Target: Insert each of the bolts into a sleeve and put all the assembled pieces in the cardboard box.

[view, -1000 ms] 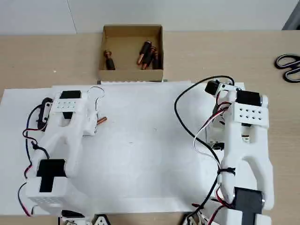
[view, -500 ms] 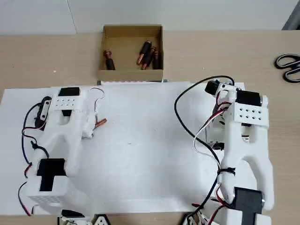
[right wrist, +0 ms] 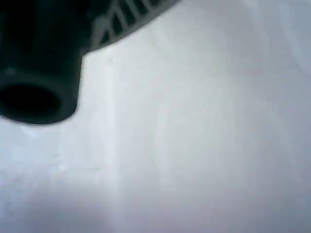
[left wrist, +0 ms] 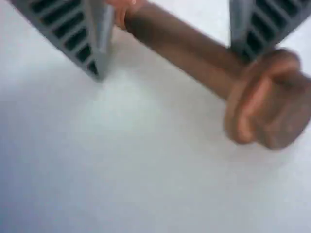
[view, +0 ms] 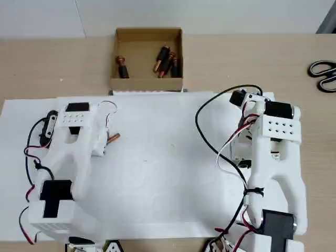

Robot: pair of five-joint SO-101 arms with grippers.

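While the left gripper [left wrist: 170, 58] stood open around the bolt [left wrist: 204, 73], any slip in closing risked tilting it off line with the sleeve [right wrist: 36, 92] held by the right arm [view: 275, 152].

The bolt [left wrist: 194, 58] is copper-brown, the claw fingers [left wrist: 73, 29] ribbed grey, the sleeve [right wrist: 39, 73] black.

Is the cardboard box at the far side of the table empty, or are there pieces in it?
Not empty. The cardboard box holds one piece on one side and a cluster on the other.
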